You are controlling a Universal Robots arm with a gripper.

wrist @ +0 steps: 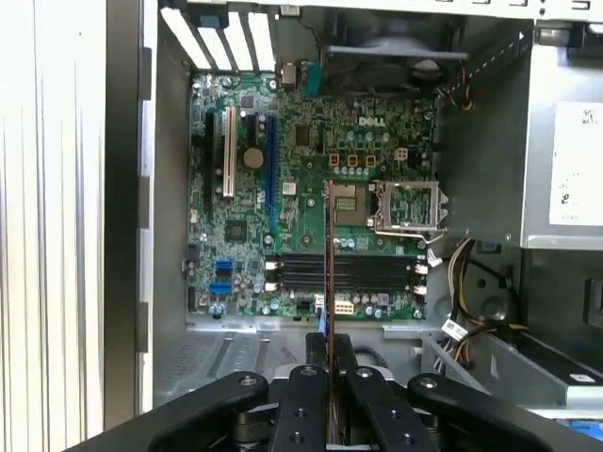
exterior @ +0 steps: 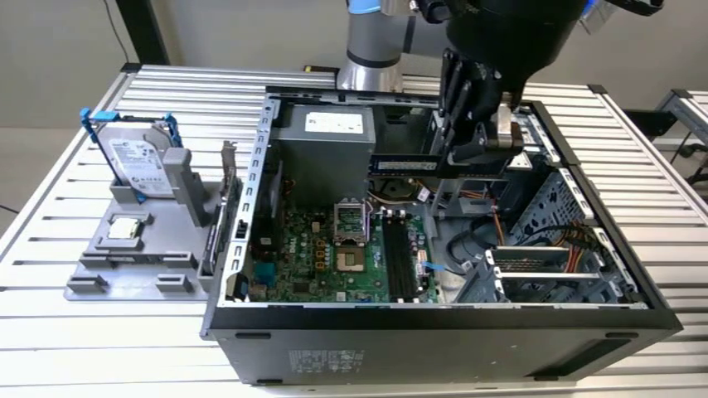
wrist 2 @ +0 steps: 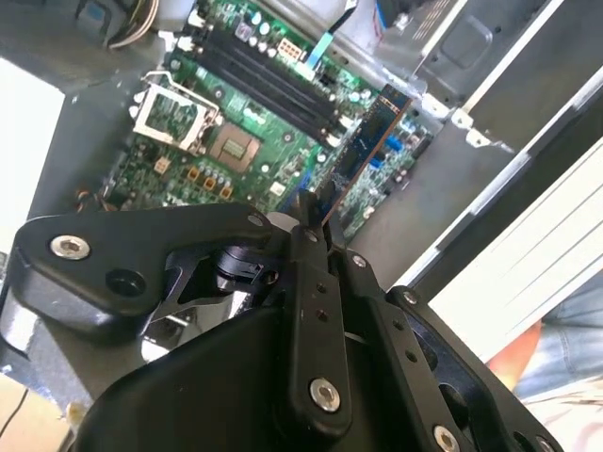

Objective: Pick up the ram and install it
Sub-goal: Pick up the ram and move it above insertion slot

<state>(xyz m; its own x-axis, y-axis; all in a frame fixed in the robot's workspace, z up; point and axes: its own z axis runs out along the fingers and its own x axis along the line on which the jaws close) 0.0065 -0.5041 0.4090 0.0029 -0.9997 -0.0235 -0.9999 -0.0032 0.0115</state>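
Gripper (exterior: 473, 156) clenched on the ram (exterior: 405, 164) — the stick juts from its fingers toward the exterior view's left, hanging above the motherboard (exterior: 315, 249) inside the open case. Its long axis looks crosswise to the memory slots (wrist: 344, 273) below — not lined up.

table (exterior: 66, 332): ribbed matt metal | case (exterior: 443, 348): dull grey sheet metal | motherboard (wrist: 301, 160): glossy green | ram (wrist 2: 372, 141): smooth board
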